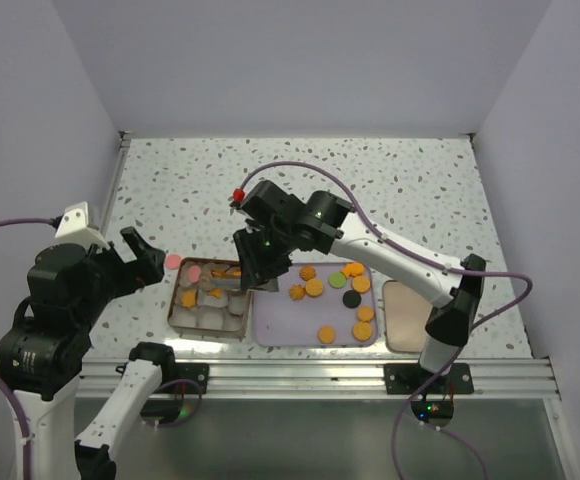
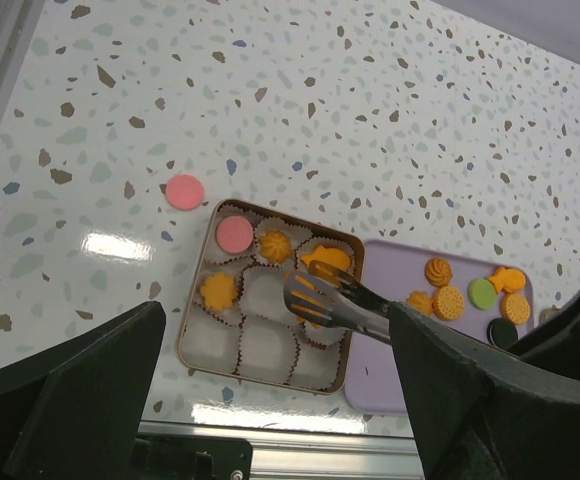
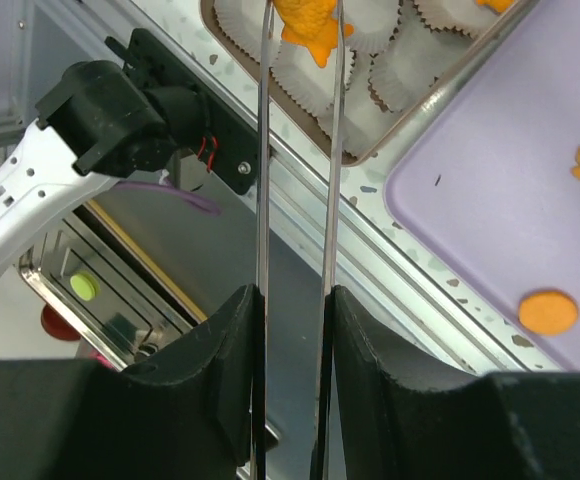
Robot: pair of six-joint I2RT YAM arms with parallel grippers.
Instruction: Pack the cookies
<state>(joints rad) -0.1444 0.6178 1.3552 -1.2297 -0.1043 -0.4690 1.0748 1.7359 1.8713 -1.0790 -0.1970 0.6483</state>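
Right tool (image 3: 295, 300): clamped on metal tongs (image 3: 265, 170), whose tips pinch an orange fish cookie (image 3: 310, 25) above the tin (image 2: 191, 305). Left tool (image 1: 150, 257): spread wide, holding nothing, at the tin's 10 o'clock.
Tin, lined with paper cups (image 2: 265, 345): we count four filled, one pink cookie (image 2: 235, 233) and three orange; the others are empty.
Lilac tray (image 2: 390, 385), at the tin's 3 o'clock: about ten cookies (image 1: 315, 288), green and black among them.
Table (image 2: 270, 100): stray pink disc (image 2: 183, 191) between left tool and tin.
We judge packing under halfway.
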